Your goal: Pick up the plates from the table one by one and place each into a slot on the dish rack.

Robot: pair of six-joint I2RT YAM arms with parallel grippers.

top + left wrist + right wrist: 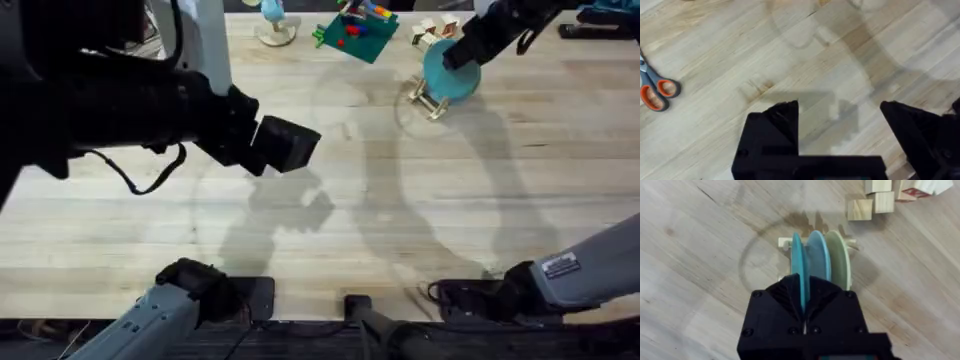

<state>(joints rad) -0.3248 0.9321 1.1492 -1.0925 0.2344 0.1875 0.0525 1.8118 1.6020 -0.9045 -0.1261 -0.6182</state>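
Note:
The dish rack [785, 243] holds three plates standing on edge side by side: a turquoise plate [799, 265], a pale sky-blue plate [816, 255] and a pale green plate [839, 260]. My right gripper [804, 297] is directly over the rack, shut on the top rim of the turquoise plate. In the overhead view the rack [432, 100] stands at the far right of the table [400, 210], with the turquoise plate [452, 78] under the right gripper [462, 52]. My left gripper [840, 125] hangs open and holds nothing above bare wood, left of centre [285, 145].
A green toy-brick board [355, 35] and wooden blocks [435, 30] lie at the far edge close to the rack; the blocks [875, 202] sit just behind it. Scissors with orange handles [657, 90] lie on the wood near the left arm.

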